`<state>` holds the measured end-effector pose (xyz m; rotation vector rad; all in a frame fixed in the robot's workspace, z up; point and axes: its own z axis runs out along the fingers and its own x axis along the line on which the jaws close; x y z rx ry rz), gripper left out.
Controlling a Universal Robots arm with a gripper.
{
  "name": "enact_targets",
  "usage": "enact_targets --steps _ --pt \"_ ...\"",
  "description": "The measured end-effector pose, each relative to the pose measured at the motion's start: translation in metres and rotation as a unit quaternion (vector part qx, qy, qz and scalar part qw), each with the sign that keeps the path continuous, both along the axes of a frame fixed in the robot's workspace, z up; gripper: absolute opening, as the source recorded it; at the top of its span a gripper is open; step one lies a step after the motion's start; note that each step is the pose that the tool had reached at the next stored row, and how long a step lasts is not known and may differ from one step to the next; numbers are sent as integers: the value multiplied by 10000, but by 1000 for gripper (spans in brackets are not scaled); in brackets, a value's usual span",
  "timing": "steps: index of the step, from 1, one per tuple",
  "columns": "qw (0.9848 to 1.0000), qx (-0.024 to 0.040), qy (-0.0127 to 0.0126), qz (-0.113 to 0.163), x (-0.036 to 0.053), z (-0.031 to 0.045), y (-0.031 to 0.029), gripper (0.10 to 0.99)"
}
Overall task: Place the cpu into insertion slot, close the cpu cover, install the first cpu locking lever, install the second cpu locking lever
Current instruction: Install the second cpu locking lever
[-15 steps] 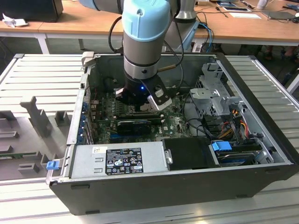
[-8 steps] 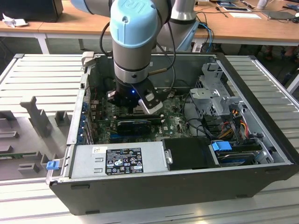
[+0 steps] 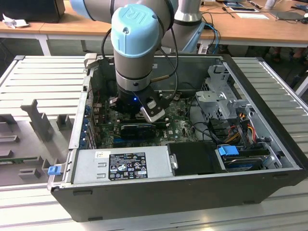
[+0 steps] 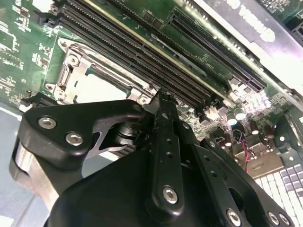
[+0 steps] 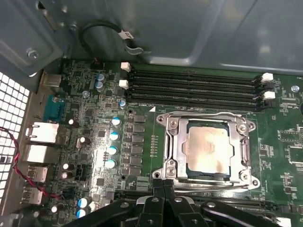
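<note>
**boardwatcher:** First wrist view has the cpu (image 5: 208, 150) already sitting flat in the insertion slot (image 5: 185, 163), pale face up. The cpu cover (image 5: 208, 117) looks to be lying down over it, with the chip showing through the window. Can't tell if either locking lever is hooked, though.

**ur_tinkerer:** Agreed. What about the gripper (image 5: 163, 183)? Its fingers look pinched together with nothing between them.

**boardwatcher:** Yep, tips pressed together and empty in both wrist views. The bit that matters is that the socket sits just ahead of those tips and a little off to one side, not straight under them. The memory slots (image 5: 194, 87) lie beyond the socket, on its far side from the gripper.

**ur_tinkerer:** So the nearest thing is the socket frame's near edge, and that edge runs parallel to the memory slots?

**boardwatcher:** That's how it reads, very close, but contact can't be judged. In the exterior view the arm (image 3: 134, 43) reaches straight down into the computer case (image 3: 192, 192), low over the motherboard (image 5: 94, 118).
</note>
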<state>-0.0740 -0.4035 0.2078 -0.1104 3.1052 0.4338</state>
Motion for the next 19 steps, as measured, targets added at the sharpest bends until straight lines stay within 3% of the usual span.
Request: enact_targets --steps 7,17,19 --pt "9998 208 0 0 0 -83 -10 106" --pt "9992 402 1 1 -19 -160 -34 106" --pt "9991 428 -1 3 -23 -140 -34 106"
